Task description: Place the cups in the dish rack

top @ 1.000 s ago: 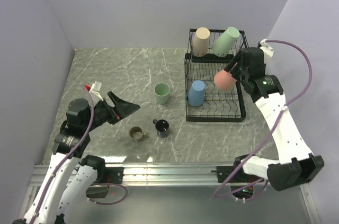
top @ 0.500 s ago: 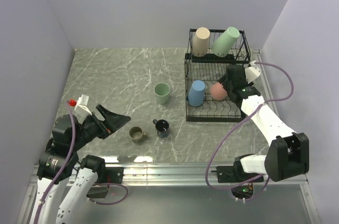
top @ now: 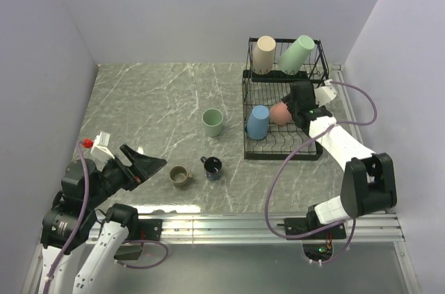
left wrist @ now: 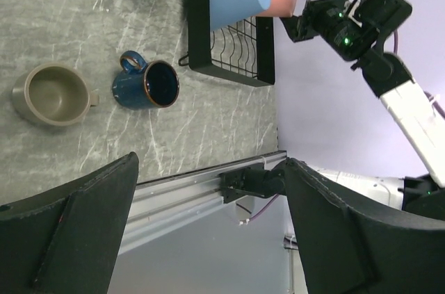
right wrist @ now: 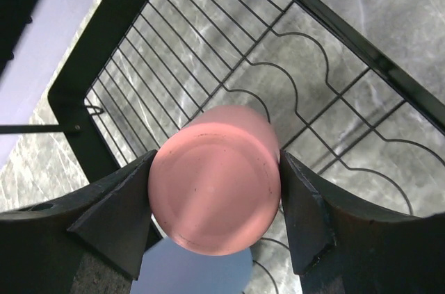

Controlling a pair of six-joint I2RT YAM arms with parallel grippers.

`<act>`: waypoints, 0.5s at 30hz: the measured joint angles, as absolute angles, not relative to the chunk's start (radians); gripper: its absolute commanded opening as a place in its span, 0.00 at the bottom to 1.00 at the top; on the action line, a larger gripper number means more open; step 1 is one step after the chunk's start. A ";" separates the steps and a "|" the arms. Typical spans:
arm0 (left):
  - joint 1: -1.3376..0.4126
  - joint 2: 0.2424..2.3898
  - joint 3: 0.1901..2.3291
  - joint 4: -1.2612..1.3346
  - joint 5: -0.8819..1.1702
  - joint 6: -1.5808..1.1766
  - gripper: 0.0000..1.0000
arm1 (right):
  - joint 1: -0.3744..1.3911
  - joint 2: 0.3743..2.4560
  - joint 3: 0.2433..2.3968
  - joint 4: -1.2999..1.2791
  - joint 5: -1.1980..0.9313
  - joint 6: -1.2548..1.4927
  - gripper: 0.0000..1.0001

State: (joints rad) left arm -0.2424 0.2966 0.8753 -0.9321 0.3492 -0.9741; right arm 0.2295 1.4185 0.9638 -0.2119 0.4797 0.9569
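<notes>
The black wire dish rack (top: 281, 157) stands at the right. Its upper tier holds a beige cup (top: 263, 53) and a pale green cup (top: 297, 53), and a blue cup (top: 258, 121) sits in the lower tier. My right gripper (top: 288, 112) is shut on the salmon-pink cup (top: 280, 113), held over the lower tier beside the blue cup. In the right wrist view the pink cup's base (right wrist: 214, 186) fills the gap between the fingers. On the table are another pale green cup (top: 213, 123), a navy mug (top: 213, 167) and an olive mug (top: 181, 176). My left gripper (top: 149, 163) is open near the front left, holding nothing.
The rack's wire floor (right wrist: 327, 23) lies under the pink cup, with the blue cup (right wrist: 195, 270) close against it. The metal rail (top: 222, 224) runs along the near table edge. Grey walls close in the left, back and right sides.
My right gripper has carried the pink cup down and left into the rack's lower tier, beside the blue cup. My left arm has drawn back toward the near left corner.
</notes>
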 measured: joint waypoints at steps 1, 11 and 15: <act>-0.242 0.292 0.875 -0.937 0.349 -0.975 0.91 | 0.229 1.436 0.984 -0.223 0.481 0.958 0.30; -0.242 0.271 0.875 -0.957 0.349 -0.985 0.91 | 0.234 1.507 1.071 -0.257 0.432 0.960 0.95; -0.242 0.269 0.875 -0.956 0.349 -0.985 0.91 | 0.235 1.488 1.071 -0.254 0.419 0.949 0.96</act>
